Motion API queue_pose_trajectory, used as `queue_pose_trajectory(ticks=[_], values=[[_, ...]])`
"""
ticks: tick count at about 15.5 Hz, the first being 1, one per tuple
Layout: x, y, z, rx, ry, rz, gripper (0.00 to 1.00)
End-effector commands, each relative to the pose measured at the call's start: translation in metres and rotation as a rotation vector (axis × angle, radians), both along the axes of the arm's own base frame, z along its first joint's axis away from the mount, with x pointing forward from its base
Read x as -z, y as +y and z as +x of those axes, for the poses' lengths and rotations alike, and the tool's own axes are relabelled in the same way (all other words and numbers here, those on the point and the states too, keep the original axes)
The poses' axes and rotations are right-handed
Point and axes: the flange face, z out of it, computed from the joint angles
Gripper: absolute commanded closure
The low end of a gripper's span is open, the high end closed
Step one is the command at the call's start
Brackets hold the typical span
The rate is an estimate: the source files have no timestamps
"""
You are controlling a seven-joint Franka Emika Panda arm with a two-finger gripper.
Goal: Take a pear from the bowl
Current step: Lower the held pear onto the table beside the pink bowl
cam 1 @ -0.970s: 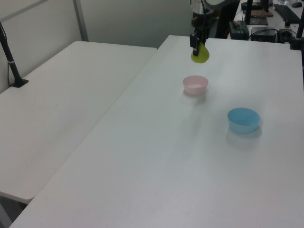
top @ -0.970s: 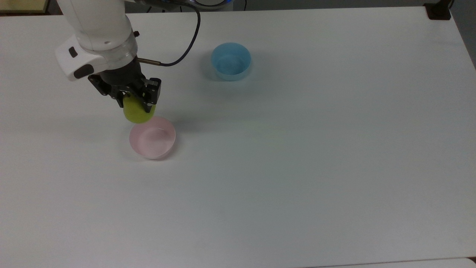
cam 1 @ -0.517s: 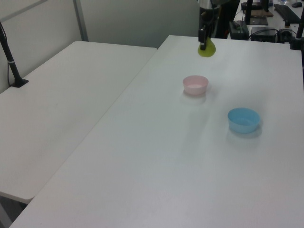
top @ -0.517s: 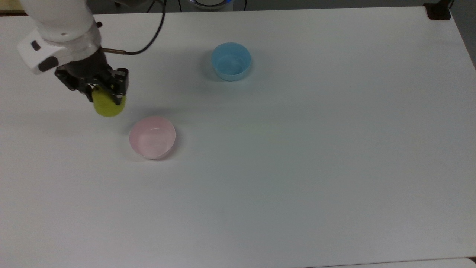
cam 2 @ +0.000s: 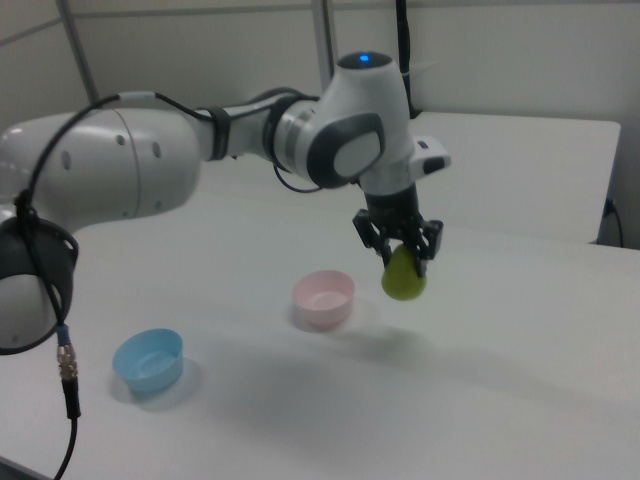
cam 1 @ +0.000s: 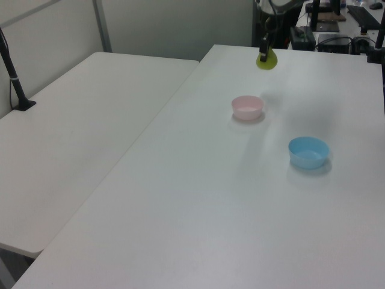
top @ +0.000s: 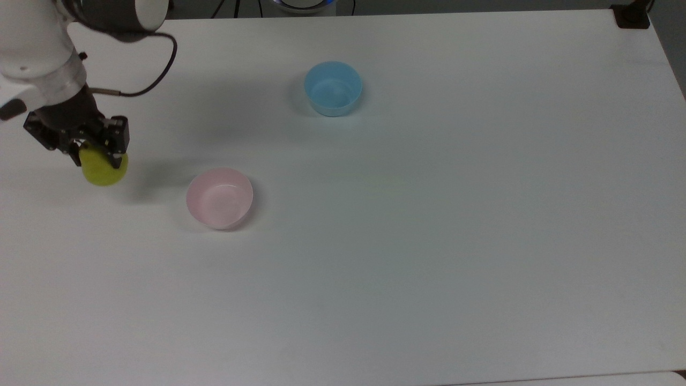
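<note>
The gripper (cam 2: 402, 257) is clamped on the pear (cam 2: 404, 280), holding it in the air well clear of the empty pink bowl (cam 2: 324, 298). Firm, steady pressure should stop the round fruit slipping out onto the counter (cam 2: 500, 380).

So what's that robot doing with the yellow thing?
The white robot arm's gripper is shut on a yellow-green pear and holds it up in the air above the white table. The pink bowl sits empty on the table, off to the top view's right of the pear. A blue bowl stands farther away, and nothing is in it either.
</note>
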Motion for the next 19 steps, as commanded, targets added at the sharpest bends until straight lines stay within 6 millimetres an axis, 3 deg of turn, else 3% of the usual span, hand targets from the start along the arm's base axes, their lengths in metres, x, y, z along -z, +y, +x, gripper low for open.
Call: queue_pose_trajectory(ticks=[1, 6, 10, 12, 13, 15, 17, 19], values=[[0.032, -0.024, 0.007, 0.023, -0.040, 0.025, 1.00], [0.076, -0.041, 0.013, 0.037, -0.051, 0.009, 1.00], [0.092, -0.043, 0.014, 0.045, -0.047, 0.013, 0.97], [0.092, -0.050, 0.011, 0.057, -0.047, 0.014, 0.62], [0.093, -0.048, 0.011, 0.058, -0.045, 0.016, 0.34], [0.101, -0.044, 0.010, 0.073, -0.031, 0.022, 0.01], [0.097, -0.045, 0.009, 0.076, -0.032, 0.016, 0.00], [0.075, -0.043, 0.008, 0.075, -0.054, 0.010, 0.00]])
